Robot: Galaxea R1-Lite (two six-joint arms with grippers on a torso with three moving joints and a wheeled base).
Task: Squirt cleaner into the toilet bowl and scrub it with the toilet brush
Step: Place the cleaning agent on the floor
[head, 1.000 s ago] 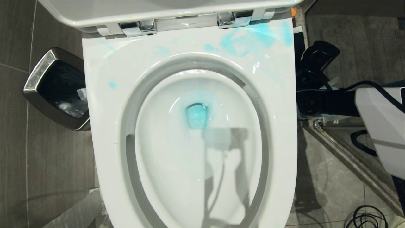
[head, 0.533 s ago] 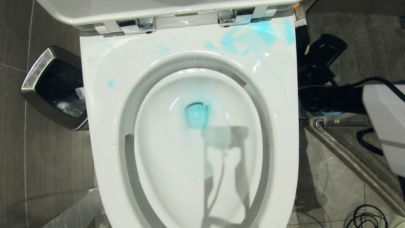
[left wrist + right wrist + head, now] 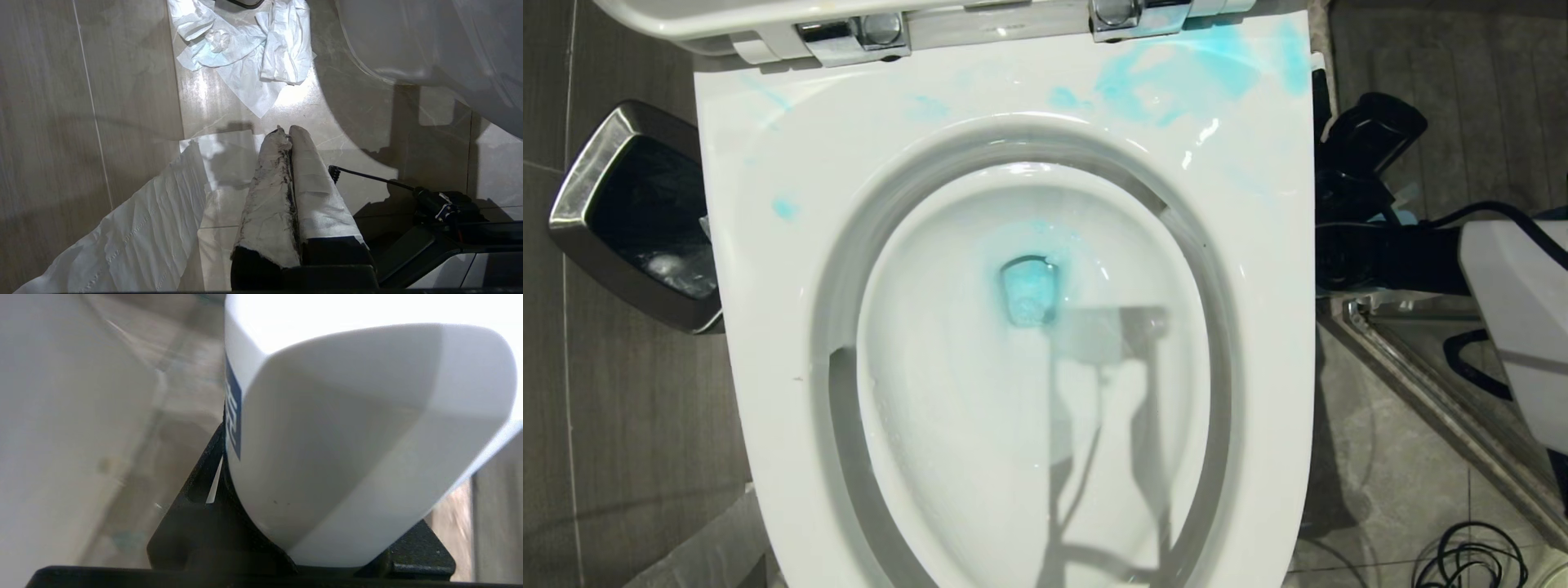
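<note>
view shifted, camera moved | toilet bowl point(image 3: 768, 245) unmoved | cleaner point(image 3: 1027, 287) unchanged

Filling the frame's middle: glossy white toilet bowl point(image 3: 768, 269), lid raised. Pooling turquoise at the drain, cleaner point(image 3: 1029, 286), also smearing pale blue across the rim's upper right.

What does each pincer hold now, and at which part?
The right pincer grips a white container with a blue label, by its body. The left pincer, shut, holds nothing.
</note>
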